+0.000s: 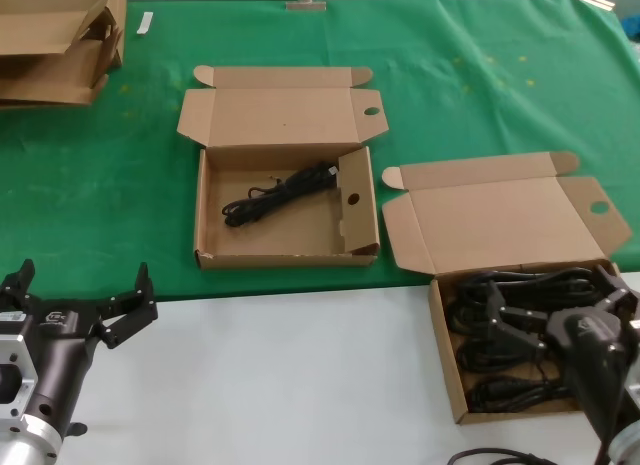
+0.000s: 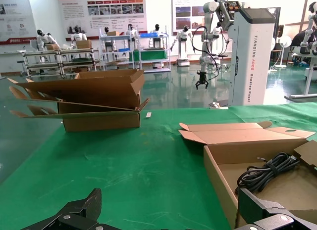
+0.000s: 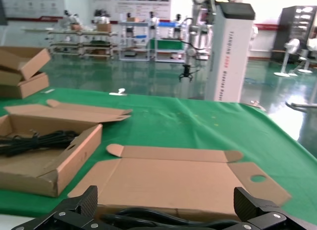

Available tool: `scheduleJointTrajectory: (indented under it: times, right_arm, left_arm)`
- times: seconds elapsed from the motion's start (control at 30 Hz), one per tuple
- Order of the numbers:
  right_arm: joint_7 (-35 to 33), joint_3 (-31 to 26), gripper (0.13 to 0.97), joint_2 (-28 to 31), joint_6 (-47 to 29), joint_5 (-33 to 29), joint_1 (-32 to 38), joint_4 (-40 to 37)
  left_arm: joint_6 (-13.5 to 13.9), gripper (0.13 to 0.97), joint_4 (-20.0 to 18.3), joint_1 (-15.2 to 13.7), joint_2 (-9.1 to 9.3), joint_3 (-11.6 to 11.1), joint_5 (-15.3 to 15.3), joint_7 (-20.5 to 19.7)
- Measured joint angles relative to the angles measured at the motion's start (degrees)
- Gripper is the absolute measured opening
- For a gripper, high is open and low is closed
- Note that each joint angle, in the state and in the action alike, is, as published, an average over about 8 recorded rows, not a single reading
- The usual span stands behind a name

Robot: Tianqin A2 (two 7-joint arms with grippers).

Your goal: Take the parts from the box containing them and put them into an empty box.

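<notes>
Now the right gripper [image 1: 545,323] hangs with its black fingers spread wide over the black coiled cable bundles [image 1: 520,370] packed in the shallow brown cardboard box on the right [image 1: 446,370], grasping nothing. One bundle [image 1: 280,193] lies in the brown box with the holed inner flap [image 1: 352,200]. The left gripper [image 1: 85,300] waits at the near left, fingers apart

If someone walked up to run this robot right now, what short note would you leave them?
Left gripper: open, idle at the near table edge.
Right gripper: open, over the source box on the robot's right, holding nothing.
One cable bundle already lies in the receiving box at centre.
Several bundles remain in the source box; each must still go across.
</notes>
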Motion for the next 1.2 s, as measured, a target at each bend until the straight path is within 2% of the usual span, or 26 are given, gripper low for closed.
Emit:
scheduleJointTrajectory:
  times: [1.2]
  right_arm:
    - [1.63, 0.30, 0.966, 0.00, 0.83, -0.16, -1.07, 0.99]
  left_arm:
    - [0.00, 0.966, 0.00, 0.00, 0.00, 0.00, 0.00, 0.00]
